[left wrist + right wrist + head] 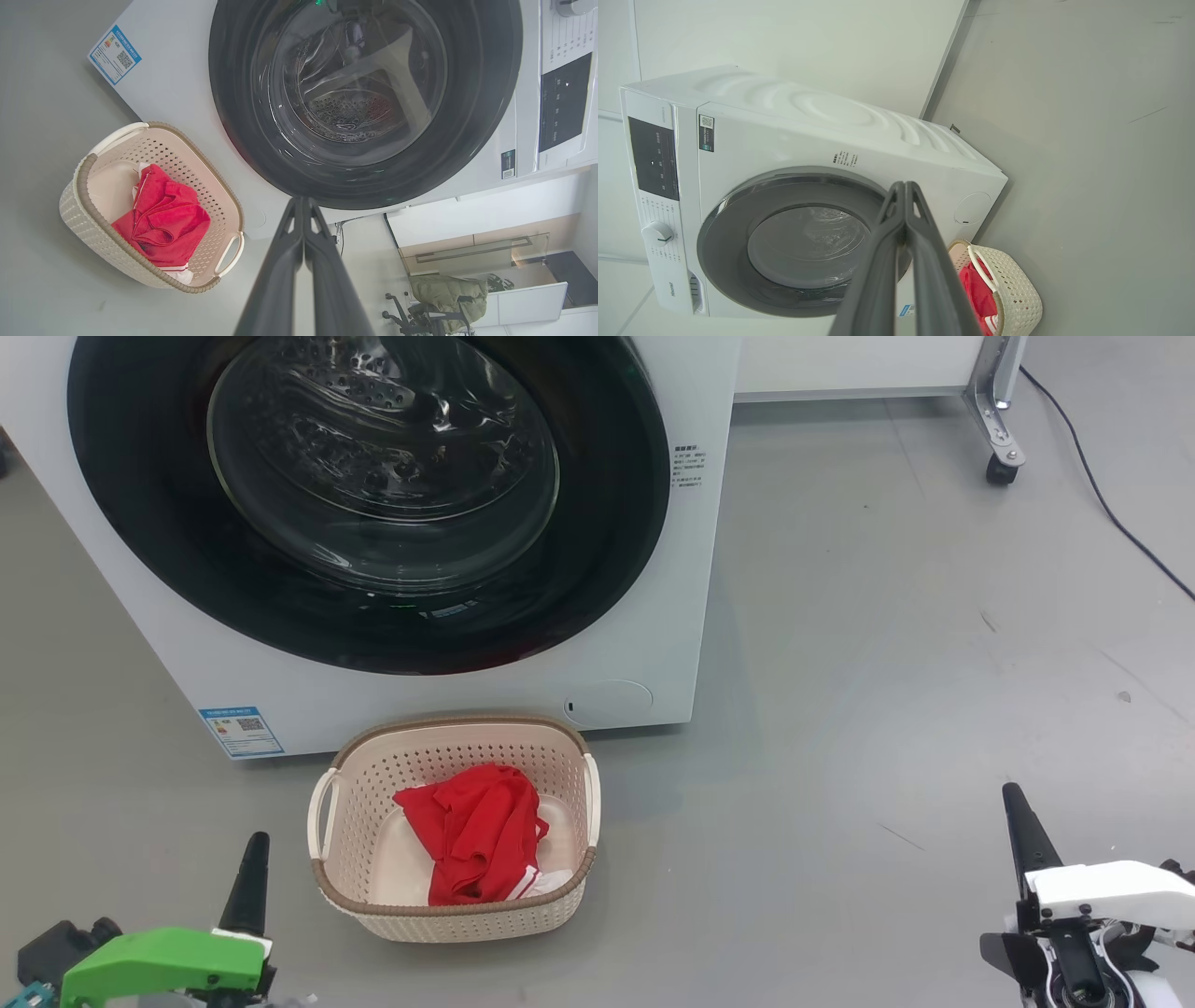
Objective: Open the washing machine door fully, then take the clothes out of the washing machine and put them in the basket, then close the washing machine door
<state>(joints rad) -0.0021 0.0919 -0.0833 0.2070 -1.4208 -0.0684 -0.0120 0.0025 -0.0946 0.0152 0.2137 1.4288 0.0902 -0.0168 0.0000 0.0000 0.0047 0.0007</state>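
Note:
The white washing machine (308,695) stands ahead with its round black-rimmed glass door (373,495) shut flat against the front; the steel drum shows through the glass. On the floor just in front sits the cream basket (355,887) with the red clothes (481,835) crumpled inside. My left gripper (254,845) is low at the left, beside the basket, fingers pressed together and empty. My right gripper (1013,795) is low at the far right, well away from the basket, also shut and empty. The wrist views show the door (364,186) (738,224), the basket (79,210) (1017,289) and the clothes (163,224) (976,289).
A white cabinet on a metal leg with a castor (1001,467) stands behind the machine at the right, and a black cable (1111,518) trails over the grey floor. An office chair with an olive jacket (444,294) appears in the left wrist view.

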